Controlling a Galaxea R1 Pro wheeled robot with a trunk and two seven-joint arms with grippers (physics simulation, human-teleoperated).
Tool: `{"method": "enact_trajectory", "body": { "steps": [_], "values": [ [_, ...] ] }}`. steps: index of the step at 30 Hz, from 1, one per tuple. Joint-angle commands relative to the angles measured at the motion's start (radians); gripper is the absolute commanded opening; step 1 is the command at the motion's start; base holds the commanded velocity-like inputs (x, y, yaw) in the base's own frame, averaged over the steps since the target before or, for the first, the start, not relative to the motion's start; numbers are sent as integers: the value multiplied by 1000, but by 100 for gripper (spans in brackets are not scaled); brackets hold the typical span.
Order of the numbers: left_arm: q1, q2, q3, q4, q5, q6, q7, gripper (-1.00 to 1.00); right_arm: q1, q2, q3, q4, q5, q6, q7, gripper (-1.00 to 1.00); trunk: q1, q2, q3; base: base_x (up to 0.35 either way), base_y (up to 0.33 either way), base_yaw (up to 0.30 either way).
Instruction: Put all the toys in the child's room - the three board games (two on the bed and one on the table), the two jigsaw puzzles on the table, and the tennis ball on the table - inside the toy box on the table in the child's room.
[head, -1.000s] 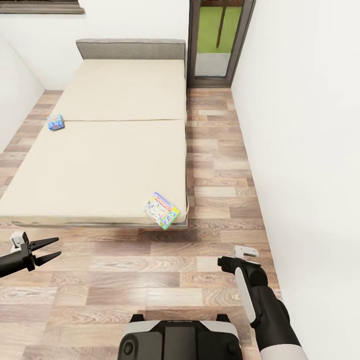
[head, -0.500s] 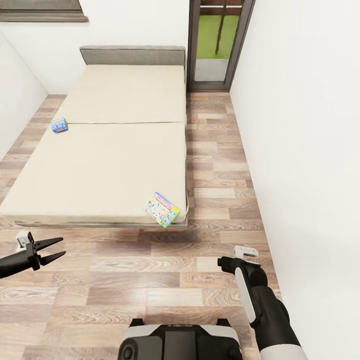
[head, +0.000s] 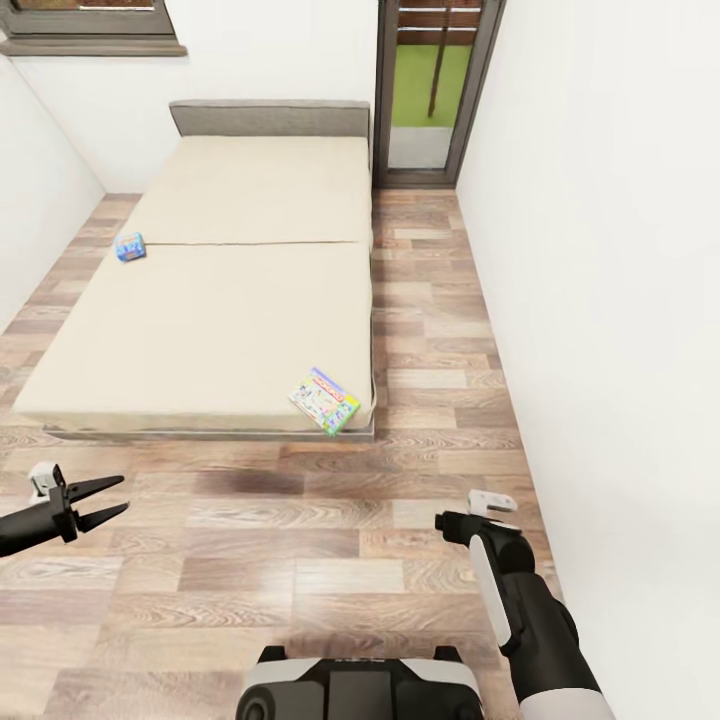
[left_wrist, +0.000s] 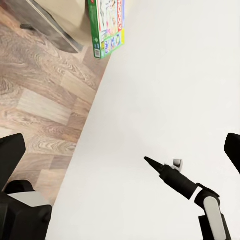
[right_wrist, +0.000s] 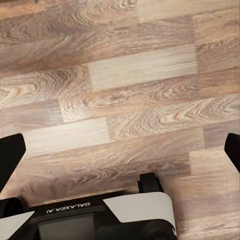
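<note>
Two board games lie on the bed (head: 230, 290), which has a beige mattress. A small blue one (head: 130, 246) rests near its far left edge. The other, green and white (head: 325, 400), sits on the near right corner, slightly over the edge, and shows in the left wrist view too (left_wrist: 106, 25). Over the wood floor short of the bed, my left gripper (head: 105, 500) hangs open and empty. My right gripper (head: 442, 522) hovers over the floor right of the bed's foot, its fingers (right_wrist: 10, 155) wide apart and empty. The toy box and table are out of view.
A white wall (head: 600, 300) runs close along my right side. A glass door (head: 430, 90) stands at the far end of the floor strip between bed and wall. Another white wall (head: 40, 200) lies left of the bed. My base (head: 360, 685) is at the bottom.
The whole view has shifted, so the camera has moved: the bed now looks a little smaller and farther. Both grippers stay about where they were in view, still open.
</note>
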Motion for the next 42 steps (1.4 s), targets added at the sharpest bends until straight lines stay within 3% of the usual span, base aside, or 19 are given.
{"method": "enact_trajectory", "body": {
  "steps": [1, 42],
  "values": [
    [0, 1, -3, 1, 2, 11, -4, 100, -1, 1, -1, -1, -5, 4, -5, 100, 0, -2, 0, -197, 0, 0],
    [10, 7, -2, 1, 2, 14, -4, 100, -1, 10, -1, 0, -5, 1, -5, 100, 0, -2, 67, -10, 38, 0]
  ]
}}
